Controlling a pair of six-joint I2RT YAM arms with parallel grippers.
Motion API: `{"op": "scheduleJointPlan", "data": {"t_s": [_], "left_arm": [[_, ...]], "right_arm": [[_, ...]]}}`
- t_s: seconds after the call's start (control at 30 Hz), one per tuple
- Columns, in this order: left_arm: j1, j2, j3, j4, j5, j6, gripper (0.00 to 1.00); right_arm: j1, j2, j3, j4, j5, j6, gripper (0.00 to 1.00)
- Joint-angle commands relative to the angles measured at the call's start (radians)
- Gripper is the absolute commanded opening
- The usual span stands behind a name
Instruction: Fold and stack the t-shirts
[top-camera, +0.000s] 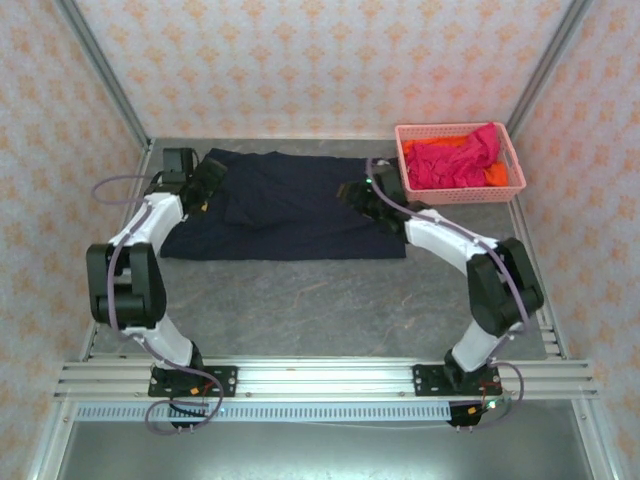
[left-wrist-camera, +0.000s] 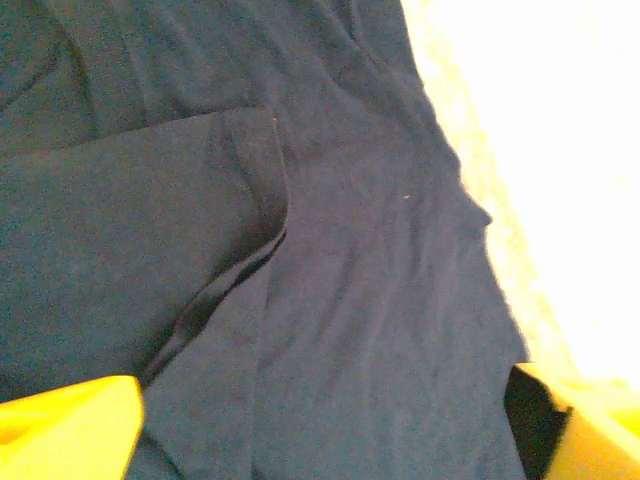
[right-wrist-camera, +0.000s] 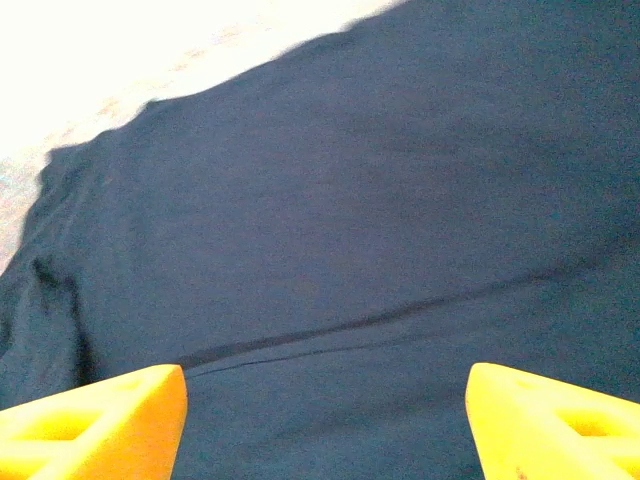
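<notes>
Grey table (top-camera: 330, 300) under flat navy t-shirt (top-camera: 285, 205)

Left claw (left-wrist-camera: 325, 420) and right claw (right-wrist-camera: 327, 400) agape

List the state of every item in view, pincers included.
navy t-shirt: spread on table, a flap folded over
magenta t-shirt: crumpled in basket, unfolded
orange t-shirt: bunched in basket, partly under the magenta one
basket: upright, far right corner
left pincer: open, over navy cloth
right pincer: open, over navy cloth
</notes>
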Motion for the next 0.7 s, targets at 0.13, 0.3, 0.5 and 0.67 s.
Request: {"op": "scheduleJointPlan", "data": {"t_s": [0.13,0.3,0.5,0.67], "left_arm": [[0.060,-0.075,-0.196,-0.028,-0.014,0.032,0.55],[0.044,-0.023,-0.195,0.043,0.045,0.027,0.67],[0.006,0.092,-0.129,0.080,0.066,0.025,0.74],[-0.030,0.149,-0.066,0.088,0.056,0.035,0.68]], "right_arm": [[0.177,0.231,0.282,0.010,0.072,-0.273,0.76],[0.199,0.267,0.307,0.030,0.023,-0.221,0.76],[0.196,0.145,0.140,0.053,0.087,-0.207,0.75],[0.179,0.025,0.019,0.060,0.115,-0.183,0.75]]}}
